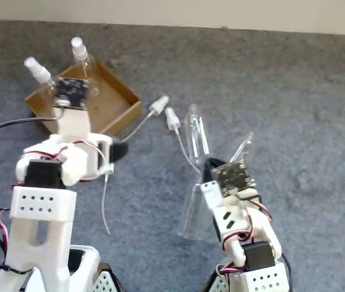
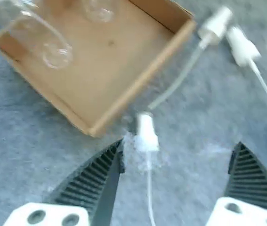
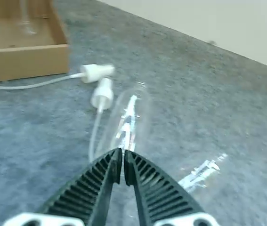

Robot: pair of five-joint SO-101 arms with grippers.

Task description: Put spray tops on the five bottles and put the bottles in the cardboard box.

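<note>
Bottles (image 1: 198, 135) lie on grey carpet (image 1: 294, 109) below a pale wall (image 1: 221, 12); left fingers (image 2: 98, 174) gape empty, right fingers (image 3: 100, 181) pressed together.

The high camera sits above and behind both arms, looking down over the worktop (image 1: 294, 91). The left wrist camera looks steeply down past its fingers (image 2: 95, 174), close to the cardboard box (image 2: 142, 77). The right wrist camera faces low along the worktop; both wrist views share the box corner and two spray tops (image 3: 98, 70).
</note>
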